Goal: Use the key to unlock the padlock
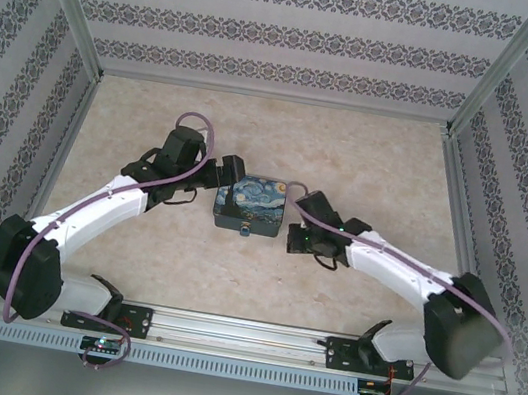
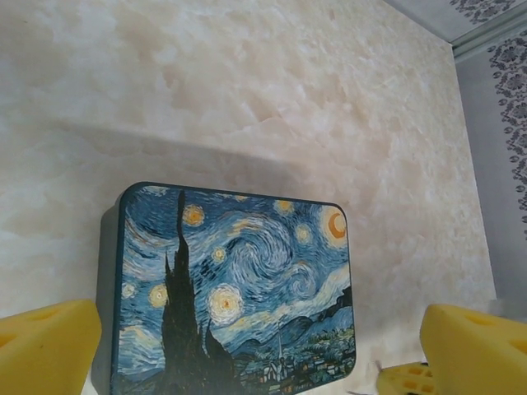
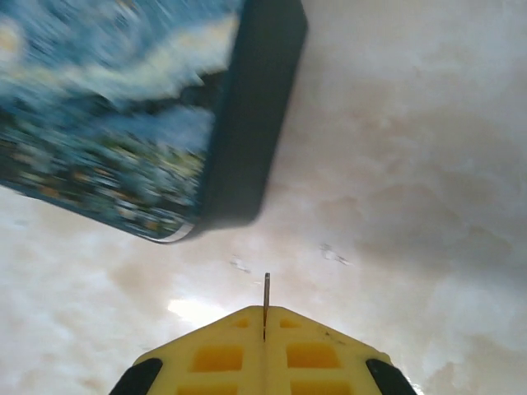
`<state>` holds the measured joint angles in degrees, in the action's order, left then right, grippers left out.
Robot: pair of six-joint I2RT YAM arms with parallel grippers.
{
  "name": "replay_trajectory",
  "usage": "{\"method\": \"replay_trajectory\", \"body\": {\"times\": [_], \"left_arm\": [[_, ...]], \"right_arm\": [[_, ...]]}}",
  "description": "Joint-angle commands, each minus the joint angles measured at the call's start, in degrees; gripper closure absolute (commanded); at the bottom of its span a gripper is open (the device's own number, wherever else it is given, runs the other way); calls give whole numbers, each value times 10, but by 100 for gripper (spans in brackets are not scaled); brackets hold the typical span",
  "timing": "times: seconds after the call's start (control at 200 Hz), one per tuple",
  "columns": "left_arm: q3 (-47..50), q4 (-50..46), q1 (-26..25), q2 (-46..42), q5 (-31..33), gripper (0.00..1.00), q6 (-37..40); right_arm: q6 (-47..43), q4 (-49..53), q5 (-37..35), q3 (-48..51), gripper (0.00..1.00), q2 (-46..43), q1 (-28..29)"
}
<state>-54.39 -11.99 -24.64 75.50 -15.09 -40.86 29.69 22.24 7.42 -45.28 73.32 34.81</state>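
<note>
The starry-night tin (image 1: 251,203) lies mid-table, and the tiny blue padlock (image 1: 246,227) hangs at its near side. In the right wrist view my right gripper (image 3: 265,311) is shut on the key (image 3: 266,290), whose thin metal blade sticks out edge-on from between the yellow pads. It hovers over the bare table, just off the tin's (image 3: 156,107) corner. From above, the right gripper (image 1: 291,237) sits at the tin's near right corner. My left gripper (image 2: 262,329) stands open over the tin (image 2: 247,288), its yellow fingers (image 2: 49,346) wide on either side of the lid. In the top view the left gripper (image 1: 231,176) sits at the tin's far left.
The marble-patterned table (image 1: 371,165) is walled by patterned panels on three sides. A metal rail (image 1: 242,331) with the arm bases runs along the near edge. The right gripper's yellow tip (image 2: 408,380) shows at the tin's corner in the left wrist view.
</note>
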Motion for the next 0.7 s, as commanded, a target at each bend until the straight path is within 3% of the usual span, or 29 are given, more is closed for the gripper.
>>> {"method": "replay_trajectory", "body": {"times": [0.0,0.3,0.44,0.695], "left_arm": [[-3,51,3,10,-49,0,-15],[-21,220,3,94,-241,5,-110],[-21,288,3,116,-274,6,-156],[-10,389,-4,142,-293,26,-224]], "right_arm": [[-20,-43,141,-23,100,-20,-43],[21,-228,357,-20,100,-11,-132],[27,-249,383,-37,100,7,-137],[72,-317,402,-38,100,33,-137]]}}
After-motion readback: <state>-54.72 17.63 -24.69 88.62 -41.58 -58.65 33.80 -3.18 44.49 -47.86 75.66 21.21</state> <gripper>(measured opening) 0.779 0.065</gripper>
